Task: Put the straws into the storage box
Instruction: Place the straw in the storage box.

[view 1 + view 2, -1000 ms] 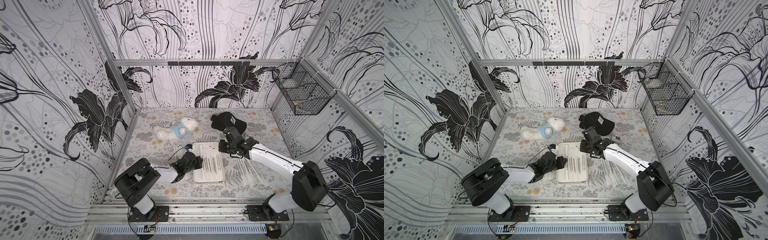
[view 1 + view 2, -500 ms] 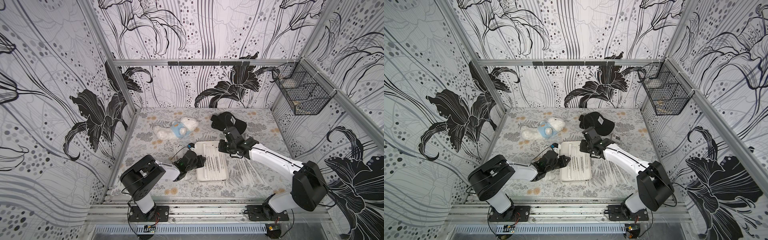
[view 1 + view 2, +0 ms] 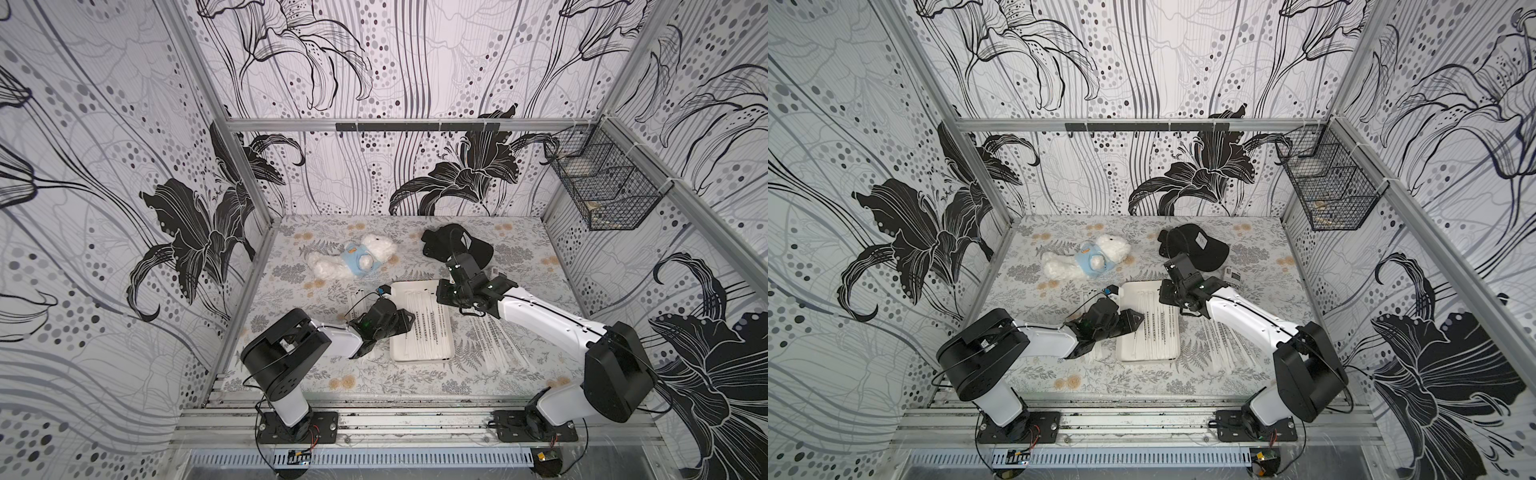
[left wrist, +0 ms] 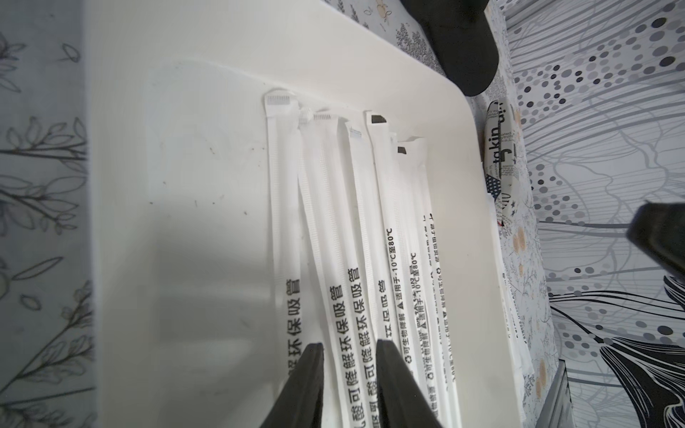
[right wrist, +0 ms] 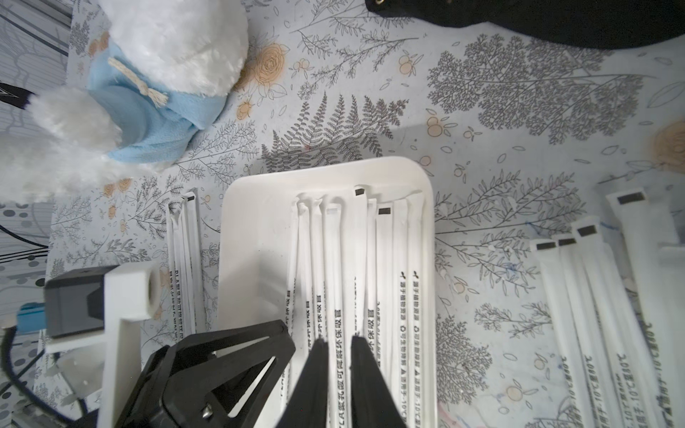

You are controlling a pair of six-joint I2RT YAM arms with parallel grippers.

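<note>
I take the arm bases as 6 o'clock and the back wall as 12. Nearest me on the patterned table [image 3: 374, 378], about mid-table, lies the storage box [image 3: 419, 356], long side running 6 to 12. A row of straws [image 3: 428, 324] lies lengthwise in its 3 o'clock half; the 9 o'clock half is bare.

The left gripper [image 3: 405, 320] reaches in over the box's 9 o'clock rim. In the left wrist view the left gripper [image 4: 348, 348] has let go: its fingers stand apart above straws [image 4: 385, 222] that lie flat on the box floor [image 4: 185, 222].

At 3 to 4 o'clock of the box more loose straws [image 3: 490, 345] are fanned on the table, and a few [image 5: 183, 241] lie just beside its 9 o'clock side.

The right gripper [image 3: 444, 293] hangs over the box's 1 o'clock corner. In the right wrist view the right gripper [image 5: 339, 341] is slightly open and empty, above the straws [image 5: 333, 259] that lie inside the box [image 5: 255, 222].

Just past that, a small printed packet [image 3: 496, 272] lies at 2 o'clock. Farther back are a white plush toy [image 3: 353, 259] in a blue top at 11 o'clock and a black cap [image 3: 453, 245] at 1 o'clock. A wire basket [image 3: 602, 187] hangs on the wall at 2 o'clock.
</note>
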